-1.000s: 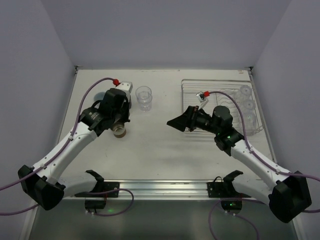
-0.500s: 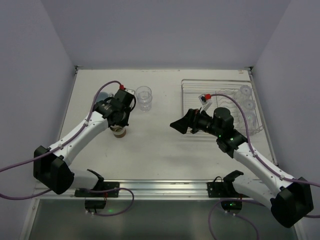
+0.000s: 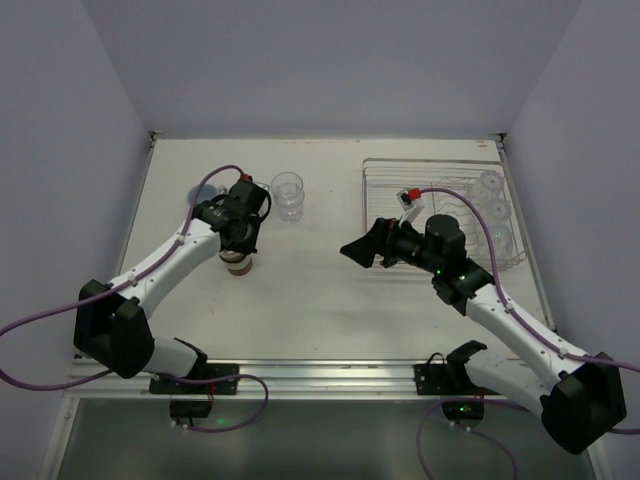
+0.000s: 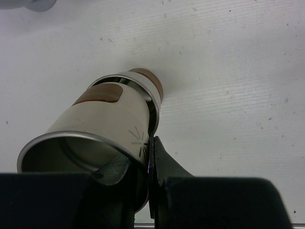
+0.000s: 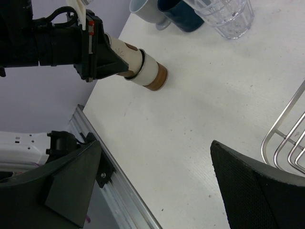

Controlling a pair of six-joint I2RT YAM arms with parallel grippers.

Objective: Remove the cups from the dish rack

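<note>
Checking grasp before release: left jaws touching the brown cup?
Touching. Left wrist view: jaws of the left gripper pinch the cup wall at its rim, one inside, one outside.

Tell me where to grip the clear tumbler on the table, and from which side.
Grip the clear tumbler by its rim from straight above, one finger inside and one outside: it stands upright with its mouth open. The open right gripper probably suits best, coming in from the right, since the left gripper, shut on the brown cup, sits close on its left.

A robot lab cell: bare white table [image 3: 320,300], plain lavender walls [image 3: 330,70], metal mounting rail [image 3: 330,372] along its edge.
</note>
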